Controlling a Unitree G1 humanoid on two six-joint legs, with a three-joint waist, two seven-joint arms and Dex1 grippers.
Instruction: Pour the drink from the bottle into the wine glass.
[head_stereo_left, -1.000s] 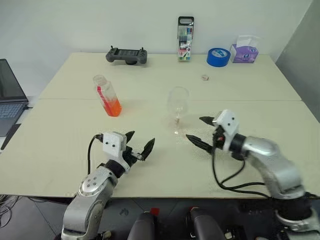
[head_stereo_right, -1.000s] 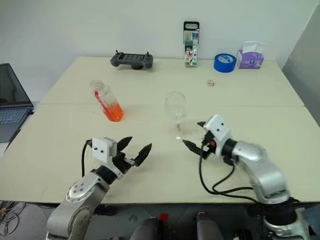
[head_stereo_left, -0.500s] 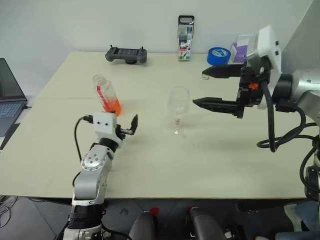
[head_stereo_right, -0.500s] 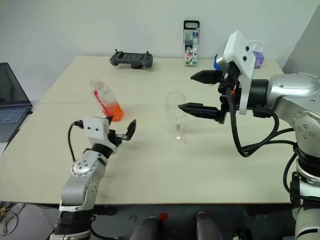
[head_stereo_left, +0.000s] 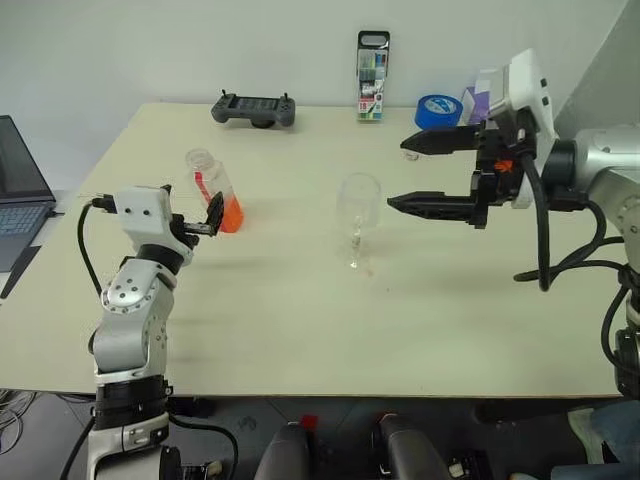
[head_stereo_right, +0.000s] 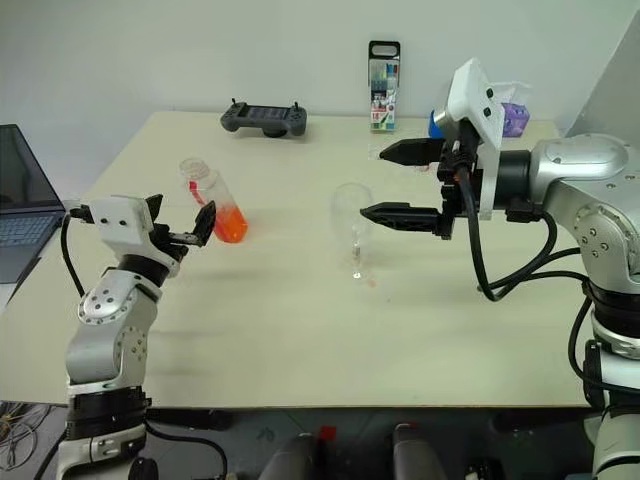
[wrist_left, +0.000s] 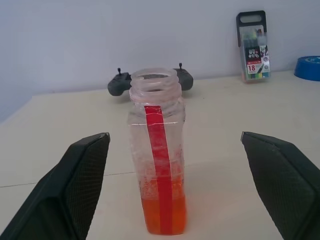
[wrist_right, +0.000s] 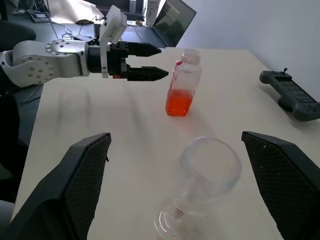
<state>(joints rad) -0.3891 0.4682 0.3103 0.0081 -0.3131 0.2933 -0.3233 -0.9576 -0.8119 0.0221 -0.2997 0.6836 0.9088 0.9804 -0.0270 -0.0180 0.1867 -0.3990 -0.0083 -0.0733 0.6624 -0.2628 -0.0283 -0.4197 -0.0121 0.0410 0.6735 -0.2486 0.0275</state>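
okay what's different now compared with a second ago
Both arms rose off the table. The left claw swung out to its own side and now points, open, at the bottle. The right claw lifted beside the wine glass, open. Nothing was gripped. Bottle, glass and drink stayed put.

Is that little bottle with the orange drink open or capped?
Open. The bottle shows a bare threaded mouth with no cap, and the drink fills just its bottom part.

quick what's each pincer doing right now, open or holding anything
Left pincer: open, empty, lined up on the bottle.
Right pincer: open, empty, raised beside the wine glass.
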